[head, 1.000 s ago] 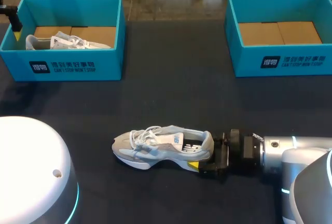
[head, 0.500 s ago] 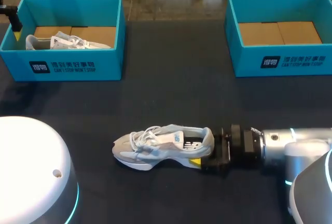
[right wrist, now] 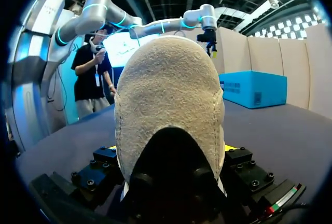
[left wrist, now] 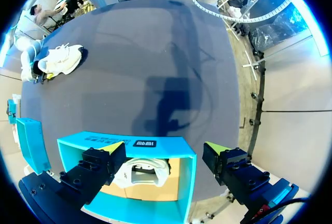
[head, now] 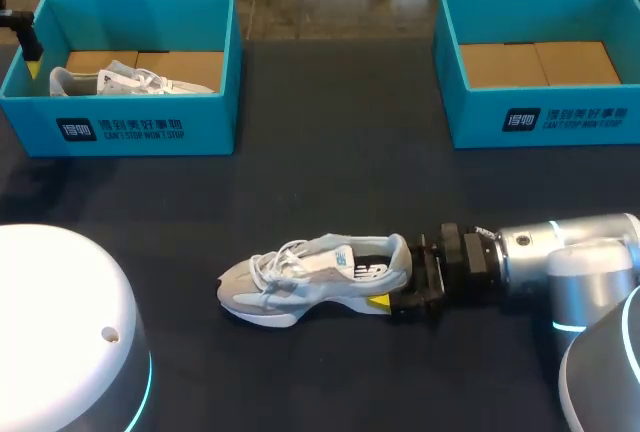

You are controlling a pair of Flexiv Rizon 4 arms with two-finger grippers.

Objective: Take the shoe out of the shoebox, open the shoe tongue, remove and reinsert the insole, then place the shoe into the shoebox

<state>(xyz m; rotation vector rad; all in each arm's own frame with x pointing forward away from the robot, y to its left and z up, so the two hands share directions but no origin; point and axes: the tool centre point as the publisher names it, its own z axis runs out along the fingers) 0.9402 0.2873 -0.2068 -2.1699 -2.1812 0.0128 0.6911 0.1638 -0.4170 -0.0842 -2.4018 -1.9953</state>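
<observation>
Suede-heeled sneaker (head: 315, 282) lay well clear of the left shoebox (head: 150, 132); right gripper (head: 405, 277), clamped on its heel, had rolled it nearer upright, readying the tongue step. Left gripper (left wrist: 163, 149) gaped wide above that shoebox.

A wide table (head: 330, 152) with a dark, matte top fills the scene, running from the near edge to the far one and out to left and right. Light lies evenly on it. In the left wrist view, a soft shadow (left wrist: 171, 105) darkens its middle.
</observation>
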